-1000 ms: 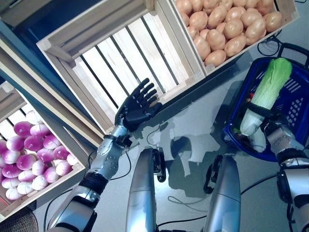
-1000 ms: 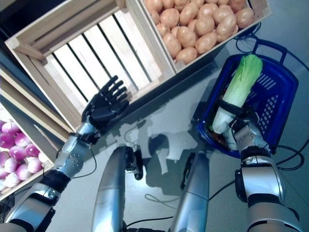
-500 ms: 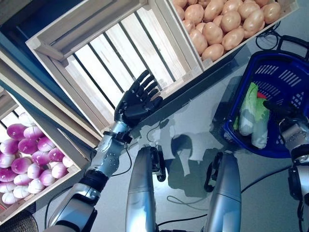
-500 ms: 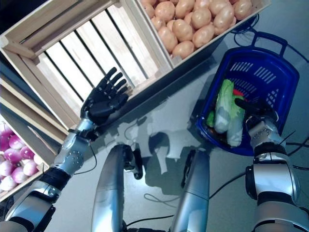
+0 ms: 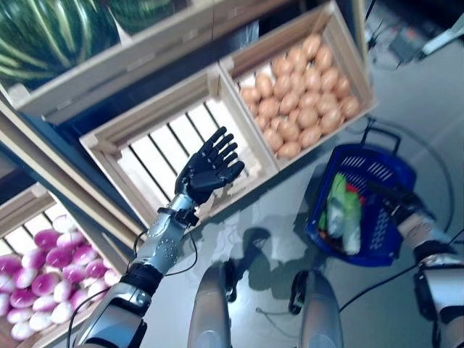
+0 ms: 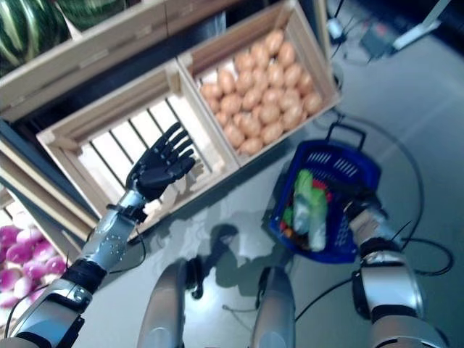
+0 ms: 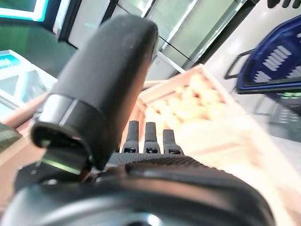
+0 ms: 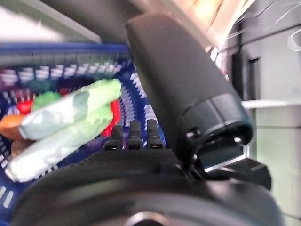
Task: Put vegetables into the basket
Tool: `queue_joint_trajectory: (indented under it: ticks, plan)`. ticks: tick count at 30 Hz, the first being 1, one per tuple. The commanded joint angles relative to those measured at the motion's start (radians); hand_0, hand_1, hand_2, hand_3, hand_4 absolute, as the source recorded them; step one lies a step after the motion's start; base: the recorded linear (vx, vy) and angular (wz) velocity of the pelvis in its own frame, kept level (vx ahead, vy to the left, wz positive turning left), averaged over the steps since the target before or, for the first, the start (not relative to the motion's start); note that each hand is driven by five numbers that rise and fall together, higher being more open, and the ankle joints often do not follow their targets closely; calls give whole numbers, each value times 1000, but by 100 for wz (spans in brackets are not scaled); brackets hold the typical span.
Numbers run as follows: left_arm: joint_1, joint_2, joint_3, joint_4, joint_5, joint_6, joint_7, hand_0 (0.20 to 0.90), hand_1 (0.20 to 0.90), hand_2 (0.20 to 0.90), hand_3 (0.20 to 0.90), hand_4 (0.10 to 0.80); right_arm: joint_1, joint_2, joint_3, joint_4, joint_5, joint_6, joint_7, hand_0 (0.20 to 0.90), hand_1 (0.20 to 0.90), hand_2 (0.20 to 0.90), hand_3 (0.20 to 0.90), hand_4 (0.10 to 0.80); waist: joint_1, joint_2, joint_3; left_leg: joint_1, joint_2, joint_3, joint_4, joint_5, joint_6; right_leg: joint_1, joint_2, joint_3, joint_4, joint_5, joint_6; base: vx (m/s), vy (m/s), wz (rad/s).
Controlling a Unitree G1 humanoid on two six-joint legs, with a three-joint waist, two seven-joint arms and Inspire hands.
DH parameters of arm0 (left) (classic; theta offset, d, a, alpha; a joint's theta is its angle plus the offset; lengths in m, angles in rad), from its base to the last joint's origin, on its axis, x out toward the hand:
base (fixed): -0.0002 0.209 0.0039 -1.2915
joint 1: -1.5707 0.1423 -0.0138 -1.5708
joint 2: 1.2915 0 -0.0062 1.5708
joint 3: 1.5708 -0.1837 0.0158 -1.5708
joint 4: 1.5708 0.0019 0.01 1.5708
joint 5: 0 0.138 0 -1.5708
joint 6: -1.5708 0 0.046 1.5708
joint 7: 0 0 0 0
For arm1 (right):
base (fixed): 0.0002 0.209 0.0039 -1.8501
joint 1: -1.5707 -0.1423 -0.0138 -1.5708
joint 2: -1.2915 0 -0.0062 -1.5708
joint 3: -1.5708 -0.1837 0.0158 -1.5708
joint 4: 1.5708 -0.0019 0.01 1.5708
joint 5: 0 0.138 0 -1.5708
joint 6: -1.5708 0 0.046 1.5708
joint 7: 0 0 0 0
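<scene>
The right hand (image 5: 403,206) hangs over the near rim of the blue basket (image 5: 391,163) with its fingers straight and nothing in them; its own wrist view shows straight fingers and the thumb standing clear, with the basket's contents lying just past the fingertips. A second ago this hand was clamped round the pale stalk of a Chinese cabbage held upright above the basket. Half a second ago the cabbage already lay inside and the fingers had let go. Now two pale green cabbages (image 5: 342,217) lie side by side on the basket floor, beyond the right hand's fingertips and apart from them, with something red and something orange tucked under and beside them that I cannot make out further.

The whole picture has also shifted: the head camera has pulled back or tilted up, so watermelons (image 5: 54,29) on an upper shelf now show, and the crates look further off. That is the camera, not the things moving.

The left hand (image 5: 209,165) is raised, palm toward the robot, fingers spread and straight, holding nothing. Behind it sits the empty slatted crate (image 5: 156,148); to its right is the crate of potatoes (image 5: 301,90), and below and to its left the crate of purple and white turnips (image 5: 43,279).

In my judgement the drop is complete. With both hands free, the next vegetable could come from either stocked crate; the potatoes lie nearer the right hand.
</scene>
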Motion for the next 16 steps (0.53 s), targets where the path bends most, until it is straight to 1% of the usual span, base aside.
queue_joint_trajectory:
  ticks: [1, 4, 5, 6, 8, 10, 14, 16]
  plan:
    - [130, -68, 42, -47, 104, -9, -7, 900, 900, 900, 900, 800, 155, 72, -18, -100, 57, -127, 75, 900, 900, 900, 900, 800, 16, -18, -230, 281, -55, 37, -395, 70, 41, 257, 86, -30, -506, 245, -52, 353, 24, -20]
    - [201, -98, 55, -47, 148, -8, -10, 900, 900, 900, 900, 800, 240, 135, -12, -169, 62, -140, 79, 900, 900, 900, 900, 800, 20, -16, -275, 359, -82, 30, -561, 138, 33, 335, 113, -30, -651, 298, -47, 167, 37, -12]
    - [232, -110, 60, -43, 152, -15, -19, 900, 900, 900, 900, 800, 283, 168, -6, -206, 76, -149, 76, 900, 900, 900, 900, 800, 20, -16, -292, 380, -91, 24, -607, 155, 32, 358, 125, -25, -697, 315, -48, 113, 44, -5]
    - [252, -116, 65, -38, 152, -22, -27, 900, 900, 900, 900, 800, 312, 186, -3, -225, 83, -148, 75, 900, 900, 900, 900, 800, 18, -14, -301, 394, -94, 27, -631, 162, 31, 368, 131, -24, -712, 317, -49, 95, 44, -1]
    - [293, -133, 77, -31, 153, -36, -31, 900, 900, 900, 900, 800, 378, 234, 11, -273, 91, -153, 64, 900, 900, 900, 900, 800, 11, -10, -313, 423, -91, 49, -665, 168, 30, 375, 142, -21, -712, 305, -54, 75, 44, -3]
    - [345, -149, 97, -45, 150, -42, -26, 900, 900, 900, 900, 800, 451, 298, 45, -345, 90, -151, 18, 900, 900, 900, 900, 800, 1, -6, -323, 437, -89, 64, -665, 156, 33, 385, 148, -20, -712, 298, -58, 66, 46, -6]
    - [394, -166, 93, -64, 140, -34, -3, 900, 900, 900, 900, 800, 514, 355, 96, -461, 83, -148, -25, 900, 900, 900, 900, 800, -14, 0, -332, 435, -93, 48, -665, 148, 36, 392, 154, -21, -712, 294, -66, 50, 28, -2]
    - [416, -177, 92, -78, 119, -17, 33, 900, 900, 900, 900, 800, 550, 373, 131, -556, 71, -145, -72, 900, 900, 900, 900, 800, -26, 0, -327, 448, -94, 58, -665, 148, 39, 401, 153, -16, -712, 294, -66, 58, 26, 1]
